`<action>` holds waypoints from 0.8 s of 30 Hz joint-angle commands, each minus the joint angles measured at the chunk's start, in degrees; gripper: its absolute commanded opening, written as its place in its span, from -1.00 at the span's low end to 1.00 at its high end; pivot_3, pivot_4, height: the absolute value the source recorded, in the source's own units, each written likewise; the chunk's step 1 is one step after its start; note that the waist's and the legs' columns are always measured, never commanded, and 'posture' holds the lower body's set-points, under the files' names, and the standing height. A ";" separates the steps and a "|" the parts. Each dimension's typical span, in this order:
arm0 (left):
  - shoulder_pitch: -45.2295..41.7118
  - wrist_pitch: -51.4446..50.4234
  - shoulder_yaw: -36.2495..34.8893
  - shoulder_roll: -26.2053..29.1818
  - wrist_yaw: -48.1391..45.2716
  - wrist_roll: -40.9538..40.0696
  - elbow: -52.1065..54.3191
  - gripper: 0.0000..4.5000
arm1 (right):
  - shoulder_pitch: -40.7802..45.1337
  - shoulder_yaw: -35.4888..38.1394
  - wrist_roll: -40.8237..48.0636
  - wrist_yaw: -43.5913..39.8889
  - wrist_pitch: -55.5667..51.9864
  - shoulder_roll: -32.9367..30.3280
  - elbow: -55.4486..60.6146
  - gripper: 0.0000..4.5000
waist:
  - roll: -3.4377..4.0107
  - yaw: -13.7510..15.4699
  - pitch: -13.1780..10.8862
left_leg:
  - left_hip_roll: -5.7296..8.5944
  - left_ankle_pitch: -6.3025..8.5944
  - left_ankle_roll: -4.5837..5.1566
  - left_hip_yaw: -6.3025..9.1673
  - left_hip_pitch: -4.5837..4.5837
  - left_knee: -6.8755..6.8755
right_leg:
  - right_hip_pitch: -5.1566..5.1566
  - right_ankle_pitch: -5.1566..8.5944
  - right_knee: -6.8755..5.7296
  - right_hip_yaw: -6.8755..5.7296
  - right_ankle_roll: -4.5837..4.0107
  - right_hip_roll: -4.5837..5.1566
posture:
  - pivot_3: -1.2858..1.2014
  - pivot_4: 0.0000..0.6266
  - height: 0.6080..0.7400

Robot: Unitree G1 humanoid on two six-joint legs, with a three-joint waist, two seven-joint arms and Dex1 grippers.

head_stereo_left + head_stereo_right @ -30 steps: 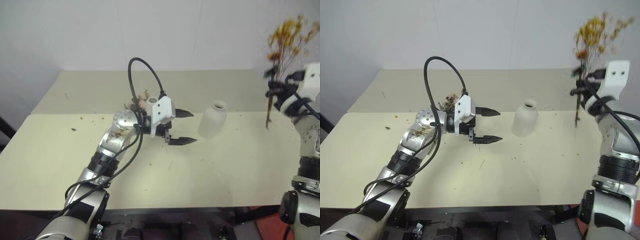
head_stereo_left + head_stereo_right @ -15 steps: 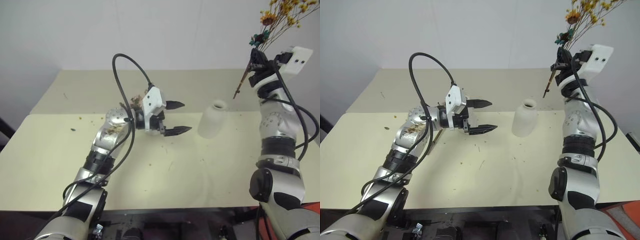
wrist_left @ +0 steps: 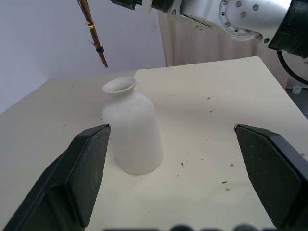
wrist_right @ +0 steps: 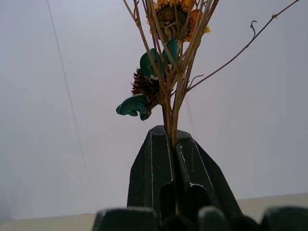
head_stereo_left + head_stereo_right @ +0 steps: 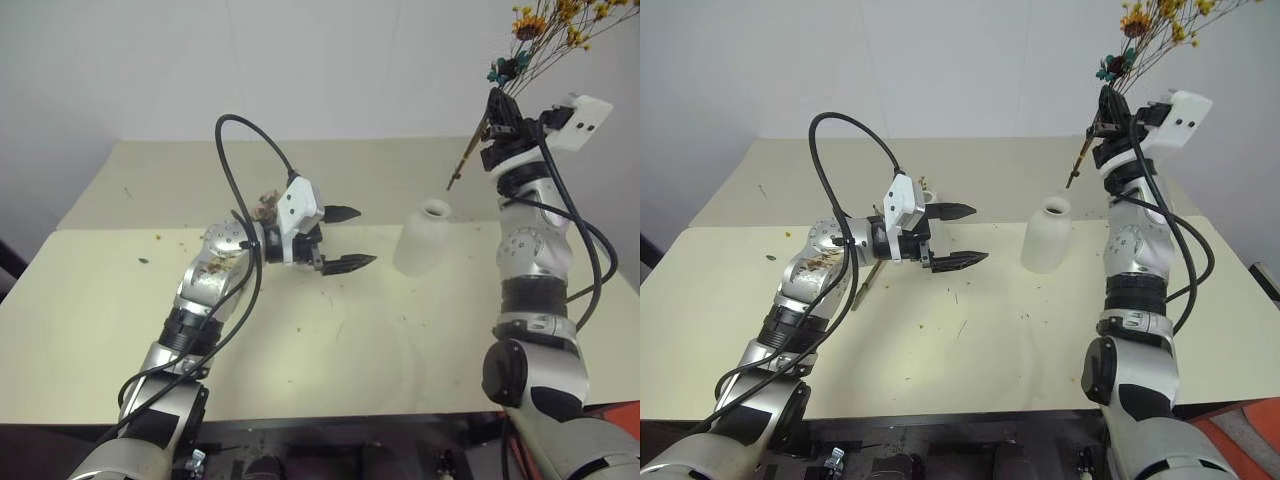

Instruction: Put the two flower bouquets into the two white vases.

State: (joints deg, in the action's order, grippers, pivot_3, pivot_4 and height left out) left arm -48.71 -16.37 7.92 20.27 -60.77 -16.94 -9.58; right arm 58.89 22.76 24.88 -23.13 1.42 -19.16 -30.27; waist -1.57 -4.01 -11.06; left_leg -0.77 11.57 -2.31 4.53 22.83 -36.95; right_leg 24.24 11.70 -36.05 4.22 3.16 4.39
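Debris of dried petals dotted the cream table (image 5: 300,340), and over its left half the left gripper (image 5: 345,238) hovered with both black fingers spread wide and nothing between them, pointing level toward the vase. Just behind that wrist, part of the pink bouquet (image 5: 268,202) showed; a second vase there could not be made out clearly. In the left wrist view the rounded white vase (image 3: 132,132) stood upright between the spread fingertips but well beyond them, untouched.

Further right, the same rounded white vase (image 5: 423,238) rested on the table with its narrow mouth facing up. Above it and slightly to its right hung the cut ends of the yellow-orange bouquet (image 5: 545,30), whose thin stems (image 5: 468,160) slanted down and leftward, so the long axis ran from blossoms high at the right to tips low near the vase mouth. The tips were near the mouth but apart from it, above and beside rather than over it, as far as the views allowed.

Rightmost, the right gripper (image 5: 498,120) was clamped tight on those stems, fingers pressed together around them in the right wrist view. The right arm was clearly the nearer one for the insertion; it would probably need to bring the stems closer to vertical and centre the tips over the narrow neck before lowering.
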 commanded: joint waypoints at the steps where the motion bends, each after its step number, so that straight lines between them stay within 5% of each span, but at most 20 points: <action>1: -0.43 0.16 -0.86 0.23 0.47 -0.79 2.64 1.00 | -1.66 -0.96 0.52 0.18 -0.35 0.36 4.21 -0.99 | 0.00 0.02 0.00 | 0.00 0.00 0.00 0.01 0.00 0.00 | 0.00 0.00 0.00 0.00 0.00 0.00 | 0.03 -0.52 1.00; 24: 0.18 0.86 -0.22 -0.18 0.40 -0.35 0.77 1.00 | -10.19 -5.70 -1.67 -0.76 3.24 2.28 9.53 -0.99 | 0.03 -0.03 -0.02 | 0.00 0.00 0.00 0.00 0.00 0.00 | 0.02 0.00 0.00 0.00 0.00 -0.01 | 0.03 -0.52 1.00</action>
State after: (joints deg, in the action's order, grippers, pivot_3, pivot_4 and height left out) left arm -48.57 -16.42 8.02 20.06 -60.37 -17.07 -9.70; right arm 48.06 16.45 23.15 -23.64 2.30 -16.55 -24.01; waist -1.54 -4.04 -11.08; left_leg -0.77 11.57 -2.31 4.54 22.84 -36.95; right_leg 24.25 11.70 -36.05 4.22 3.16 4.38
